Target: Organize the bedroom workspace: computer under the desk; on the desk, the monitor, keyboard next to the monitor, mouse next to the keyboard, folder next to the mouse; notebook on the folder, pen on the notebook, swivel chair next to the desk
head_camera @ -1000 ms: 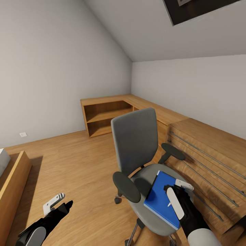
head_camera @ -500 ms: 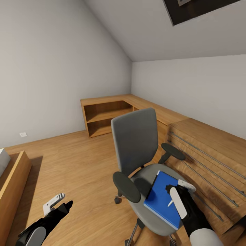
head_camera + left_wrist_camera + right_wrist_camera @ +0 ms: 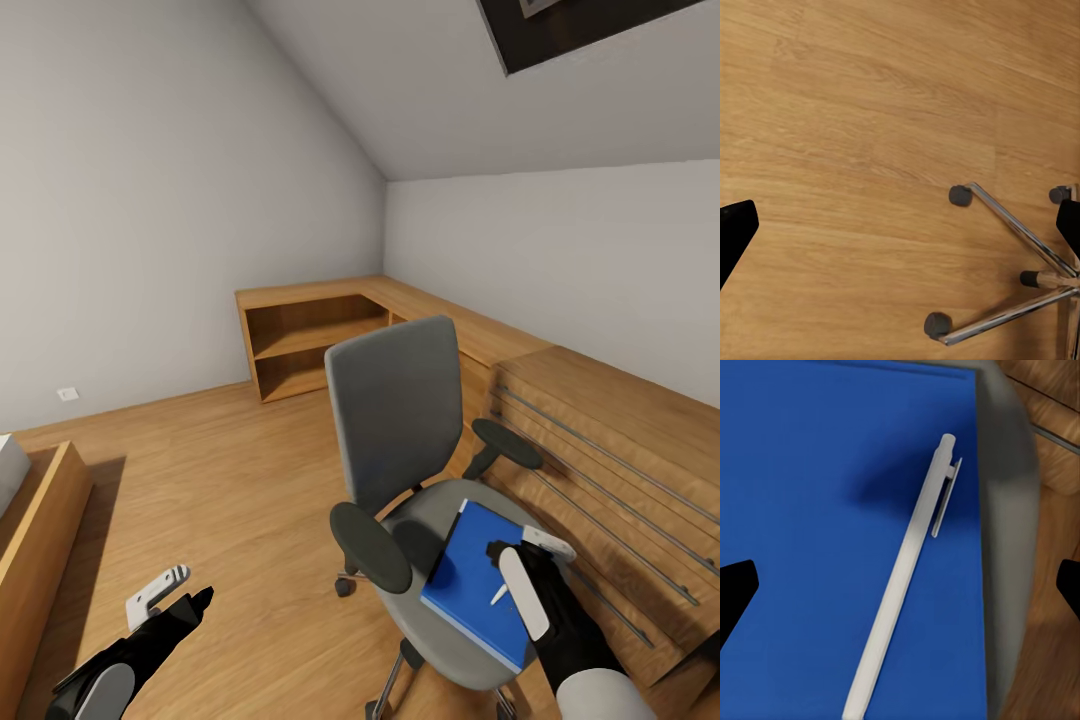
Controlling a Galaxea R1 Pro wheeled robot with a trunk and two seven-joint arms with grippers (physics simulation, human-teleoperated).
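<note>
The swivel chair (image 3: 395,420) stands mid-room with its grey back upright and a black armrest on each side. The blue folder (image 3: 462,585) lies flat on its seat, and the white pen (image 3: 904,577) lies on top of the folder. My right gripper (image 3: 515,565) hovers just above the pen and folder, open, with its fingers wide on either side of the pen (image 3: 497,595). Low at the left, my left gripper (image 3: 185,592) is open over bare floor. From that arm's camera, the left gripper (image 3: 902,229) looks down beside the chair's chrome base (image 3: 1012,225).
A low light-wood corner shelf unit (image 3: 300,340) runs along the back wall. A wooden dresser with metal rails (image 3: 600,440) stands close to the chair's right. A wooden bed frame (image 3: 40,520) is at the left edge. Open wood floor (image 3: 220,470) lies between.
My right gripper has edged slightly to the right over the folder. The chair, folder, pen and left arm have stayed put.
</note>
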